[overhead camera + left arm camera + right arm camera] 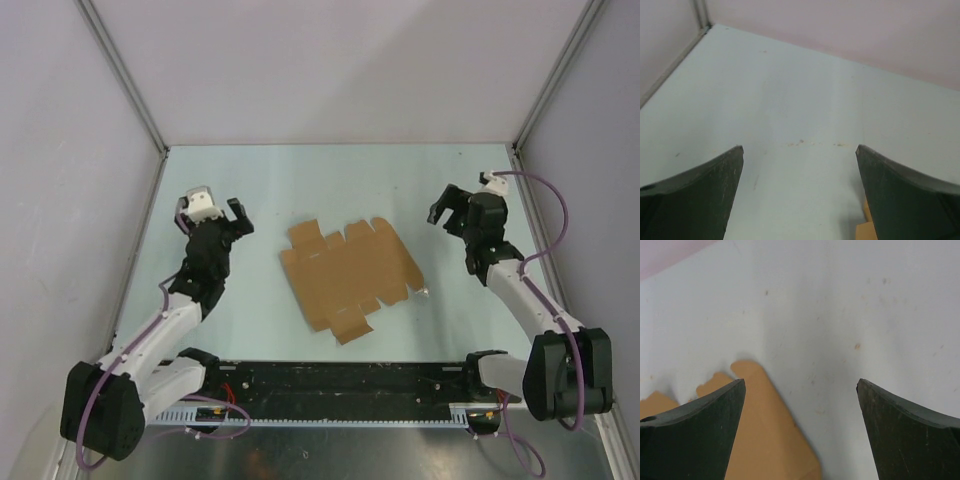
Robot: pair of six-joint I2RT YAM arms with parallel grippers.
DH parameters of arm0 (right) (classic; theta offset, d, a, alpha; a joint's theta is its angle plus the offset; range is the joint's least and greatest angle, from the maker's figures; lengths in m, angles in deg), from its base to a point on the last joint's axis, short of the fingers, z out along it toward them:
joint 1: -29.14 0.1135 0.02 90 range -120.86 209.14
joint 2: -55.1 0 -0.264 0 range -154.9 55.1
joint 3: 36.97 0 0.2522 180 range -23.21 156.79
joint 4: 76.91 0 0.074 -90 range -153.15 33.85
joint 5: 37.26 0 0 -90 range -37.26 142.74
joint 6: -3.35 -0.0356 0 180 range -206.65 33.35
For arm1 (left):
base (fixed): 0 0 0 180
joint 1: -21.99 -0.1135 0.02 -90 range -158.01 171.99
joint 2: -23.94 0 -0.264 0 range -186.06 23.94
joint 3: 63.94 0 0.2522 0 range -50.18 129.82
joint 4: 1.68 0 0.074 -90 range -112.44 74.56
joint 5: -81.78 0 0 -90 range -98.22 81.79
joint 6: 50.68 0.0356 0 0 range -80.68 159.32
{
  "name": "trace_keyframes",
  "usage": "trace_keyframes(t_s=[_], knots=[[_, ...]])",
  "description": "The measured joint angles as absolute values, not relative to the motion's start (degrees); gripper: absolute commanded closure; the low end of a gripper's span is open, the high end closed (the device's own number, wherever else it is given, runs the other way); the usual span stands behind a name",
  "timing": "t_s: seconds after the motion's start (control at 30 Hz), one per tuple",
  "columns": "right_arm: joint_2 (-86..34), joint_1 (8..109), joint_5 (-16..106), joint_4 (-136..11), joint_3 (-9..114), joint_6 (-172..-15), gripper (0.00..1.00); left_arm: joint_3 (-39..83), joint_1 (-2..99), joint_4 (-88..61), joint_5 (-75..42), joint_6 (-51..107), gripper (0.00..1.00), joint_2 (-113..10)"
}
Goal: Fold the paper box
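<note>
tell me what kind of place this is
Probably a robotics lab test cell: a white-and-black left arm and matching right arm at a pale blue-green table, plain grey enclosure walls with metal corner posts, and a flat brown die-cut cardboard sheet lying between the arms.

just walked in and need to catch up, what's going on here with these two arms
Two robot arms are set up to fold a paper box. It lies as a flat, unfolded brown sheet in the middle of the table. Neither arm holds it: the left pincer and the right pincer are both open, one on each side of the sheet and apart from it. No fold has been made yet.
</note>
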State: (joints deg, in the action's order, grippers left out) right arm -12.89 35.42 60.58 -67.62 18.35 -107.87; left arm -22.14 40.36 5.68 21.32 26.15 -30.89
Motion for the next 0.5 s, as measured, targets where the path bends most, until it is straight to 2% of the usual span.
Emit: trace_keyframes(t_s=[0.17, 0.4, 0.5], knots=[[-12.85, 40.43, 59.62, -58.68, 19.9, -112.32, 0.0, -17.58, 40.49, -2.49, 14.44, 20.99, 0.0, -32.7], [-12.8, 58.59, 64.8, -48.32, 19.95, -122.71, 0.0, -16.35, 40.51, -9.2, 8.47, 17.49, 0.0, -35.85], [-12.65, 61.28, 66.52, -45.37, 19.95, -127.89, 0.0, -16.02, 40.51, -10.49, 6.77, 16.79, 0.0, -36.0]])
